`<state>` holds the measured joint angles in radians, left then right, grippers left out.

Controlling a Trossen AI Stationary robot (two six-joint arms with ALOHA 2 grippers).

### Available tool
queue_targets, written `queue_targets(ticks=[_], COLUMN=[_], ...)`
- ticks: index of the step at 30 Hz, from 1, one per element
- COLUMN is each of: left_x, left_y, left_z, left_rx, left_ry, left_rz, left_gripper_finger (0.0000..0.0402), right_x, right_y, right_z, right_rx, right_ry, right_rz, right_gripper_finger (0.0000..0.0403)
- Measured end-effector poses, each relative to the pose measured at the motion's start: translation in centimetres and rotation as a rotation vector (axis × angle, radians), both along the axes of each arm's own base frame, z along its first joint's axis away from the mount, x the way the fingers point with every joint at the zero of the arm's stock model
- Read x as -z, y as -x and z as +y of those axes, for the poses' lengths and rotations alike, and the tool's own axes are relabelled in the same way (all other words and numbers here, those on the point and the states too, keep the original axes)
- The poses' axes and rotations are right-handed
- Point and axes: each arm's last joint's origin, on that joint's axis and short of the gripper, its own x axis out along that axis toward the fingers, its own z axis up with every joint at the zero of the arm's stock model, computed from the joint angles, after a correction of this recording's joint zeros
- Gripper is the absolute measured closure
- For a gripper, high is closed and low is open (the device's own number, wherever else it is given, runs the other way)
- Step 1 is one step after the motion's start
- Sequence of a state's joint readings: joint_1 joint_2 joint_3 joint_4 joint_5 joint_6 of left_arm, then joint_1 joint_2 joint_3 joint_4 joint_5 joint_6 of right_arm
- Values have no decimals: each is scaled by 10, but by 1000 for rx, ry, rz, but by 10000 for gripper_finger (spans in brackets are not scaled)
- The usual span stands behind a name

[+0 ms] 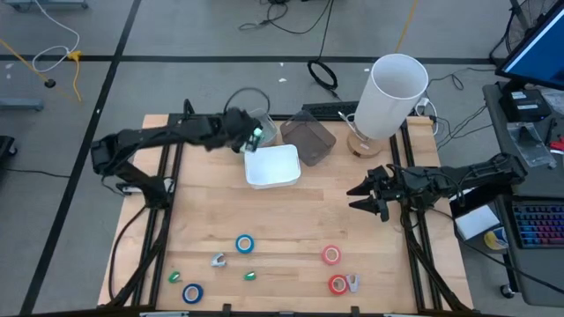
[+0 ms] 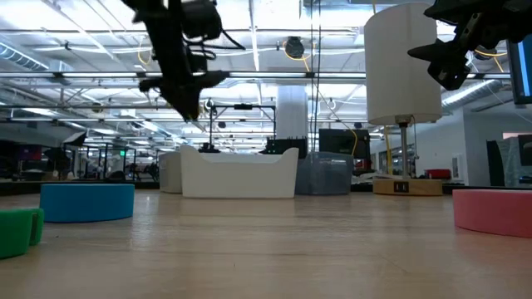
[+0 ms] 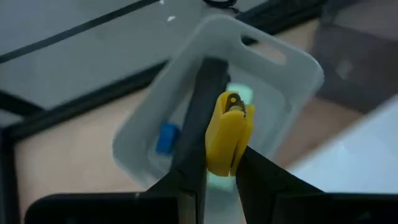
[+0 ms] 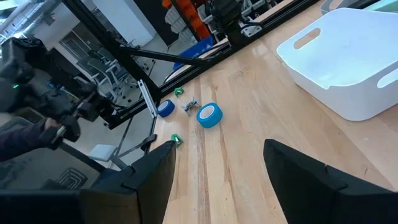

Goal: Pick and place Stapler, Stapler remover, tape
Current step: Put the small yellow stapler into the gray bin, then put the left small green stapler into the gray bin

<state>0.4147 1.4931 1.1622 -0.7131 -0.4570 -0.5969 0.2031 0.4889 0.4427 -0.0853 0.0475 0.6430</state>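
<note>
My left gripper [image 1: 249, 143] hangs over the clear bin [image 1: 250, 111] at the table's far side, shut on a yellow stapler remover [image 3: 229, 130]. In the left wrist view that bin [image 3: 273, 81] holds a blurred blue thing [image 3: 166, 138]. Two blue tape rolls [image 1: 244, 244] [image 1: 192, 293] and two red ones [image 1: 331, 255] [image 1: 337, 283] lie flat near the front edge. Two grey stapler removers [image 1: 218, 260] [image 1: 352, 282] lie beside them. I see no stapler. My right gripper [image 1: 366, 195] waits open at the right, above the table. My left gripper pinches the yellow stapler remover's lower end [image 3: 214, 163] between its two fingers [image 3: 194, 137]. The fingers slant down from the table's left side. The remover sticks out past the fingertips, its metal-pinned end [image 3: 233, 102] foremost. It is lifted clear above the clear bin.
A white bin [image 1: 273, 165] sits in front of the clear one, with a smoky see-through bin [image 1: 310, 138] behind it. A tall white cylinder on a wooden foot [image 1: 392, 97] stands at the far right. Two small green lumps [image 1: 174, 277] [image 1: 249, 276] lie near the front edge.
</note>
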Motion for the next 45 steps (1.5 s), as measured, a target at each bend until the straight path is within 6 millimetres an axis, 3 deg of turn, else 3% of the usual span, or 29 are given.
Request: queue_targets(ticks=[6, 11, 26, 45], left_x=[29, 58, 68, 68], left_y=[-8, -4, 13, 13], left_z=[50, 67, 68, 68], left_rx=[-3, -67, -135, -137], left_ry=[54, 137, 219, 221], left_rz=[-36, 47, 195, 192], left_gripper_finger=[334, 334, 332, 225], right_x=[0, 0, 0, 0], right_y=[0, 0, 0, 0], right_z=[0, 0, 0, 0], right_rx=[1, 7, 11, 9], right_ry=[-4, -26, -22, -21], right_rz=[-2, 2, 4, 4], right_gripper_finger=[165, 165, 165, 165])
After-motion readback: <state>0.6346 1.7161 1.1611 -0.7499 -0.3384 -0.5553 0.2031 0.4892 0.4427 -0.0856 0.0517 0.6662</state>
